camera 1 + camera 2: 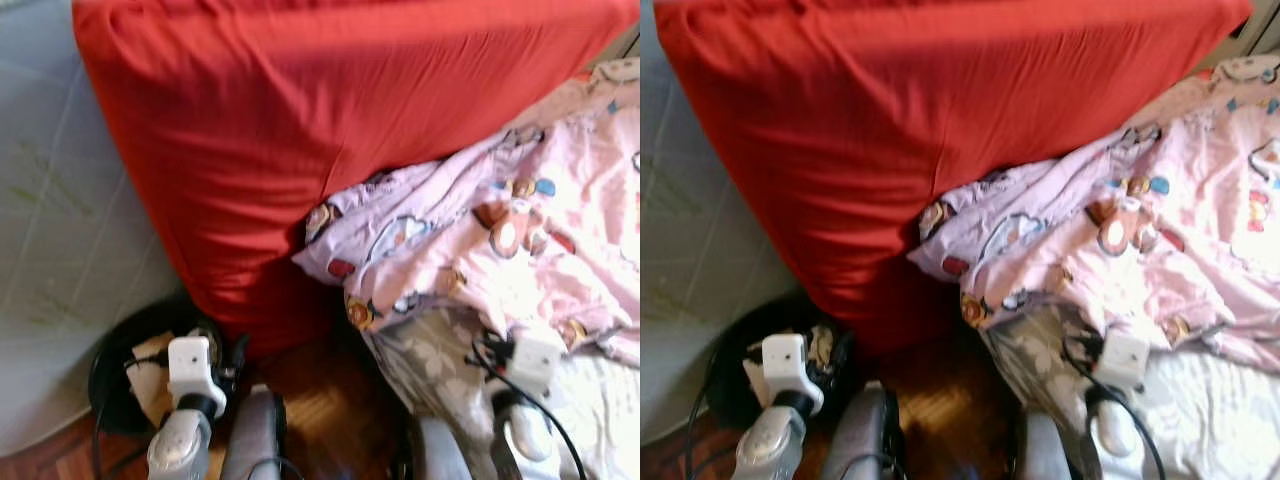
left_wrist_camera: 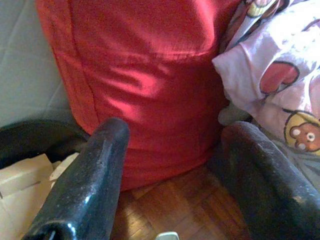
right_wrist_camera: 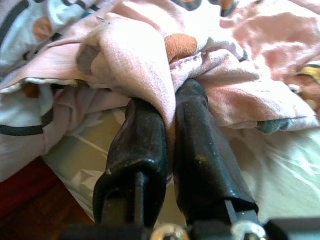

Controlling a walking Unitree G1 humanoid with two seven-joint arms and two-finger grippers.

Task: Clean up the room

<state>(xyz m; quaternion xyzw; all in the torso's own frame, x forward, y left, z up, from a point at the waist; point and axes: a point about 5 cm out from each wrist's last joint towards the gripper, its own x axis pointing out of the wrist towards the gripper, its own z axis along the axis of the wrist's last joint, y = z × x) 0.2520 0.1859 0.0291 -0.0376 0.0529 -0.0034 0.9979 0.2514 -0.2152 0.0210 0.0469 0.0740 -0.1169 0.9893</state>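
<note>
Right gripper (image 3: pixel 170 107) clenched on one pink blanket (image 1: pixel 520 230) | left gripper (image 2: pixel 175 150) released | one red cushion (image 1: pixel 300 120)

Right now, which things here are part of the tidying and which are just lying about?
In the job:
- pink printed blanket, pinched by the right gripper
- red cushion
- left gripper, open, near the cushion's base

Lying about:
- black bin holding boxes
- floral sheet
</note>
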